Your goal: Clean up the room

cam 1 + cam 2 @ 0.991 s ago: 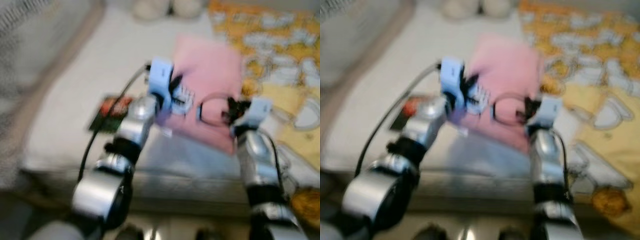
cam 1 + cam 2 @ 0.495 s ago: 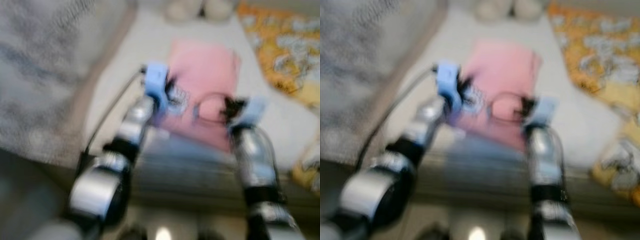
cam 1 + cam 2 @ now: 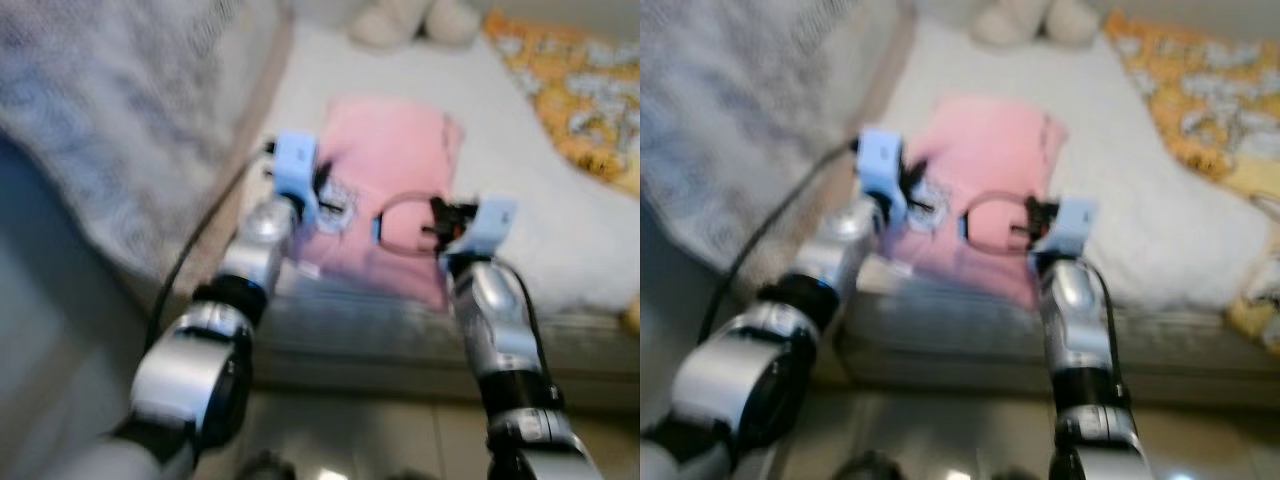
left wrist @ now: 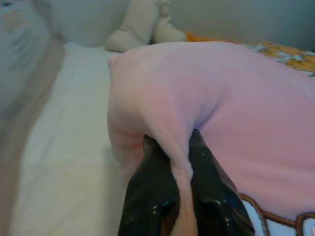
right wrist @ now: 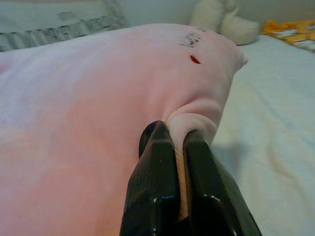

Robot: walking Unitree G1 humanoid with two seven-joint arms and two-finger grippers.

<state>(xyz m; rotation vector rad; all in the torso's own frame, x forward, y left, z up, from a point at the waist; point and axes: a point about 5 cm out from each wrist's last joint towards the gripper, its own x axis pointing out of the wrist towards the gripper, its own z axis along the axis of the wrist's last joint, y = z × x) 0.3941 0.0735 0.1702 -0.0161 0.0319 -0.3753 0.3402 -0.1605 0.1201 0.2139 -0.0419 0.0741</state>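
A pink plush pillow (image 3: pixel 392 180) with a cartoon print hangs stretched between my two grippers above the near edge of a white bed (image 3: pixel 540 200). My left gripper (image 4: pixel 182 196) is shut on a pinched fold at the pillow's left edge (image 4: pixel 167 113). My right gripper (image 5: pixel 178 162) is shut on a fold at its right edge (image 5: pixel 197 115). Both silver arms (image 3: pixel 255 250) reach forward over the bed's front edge, and the head views are blurred.
A cream plush toy (image 3: pixel 410 20) lies at the far end of the bed. An orange and yellow patterned blanket (image 3: pixel 575 90) covers the bed's right side. A grey patterned fabric (image 3: pixel 110 110) rises at the left. Pale floor (image 3: pixel 350 440) shows below the bed's front.
The whole picture has shifted, so the camera has moved: the blanket has slid off to the right and more grey fabric shows at the left. Both grippers still hold the pink pillow.
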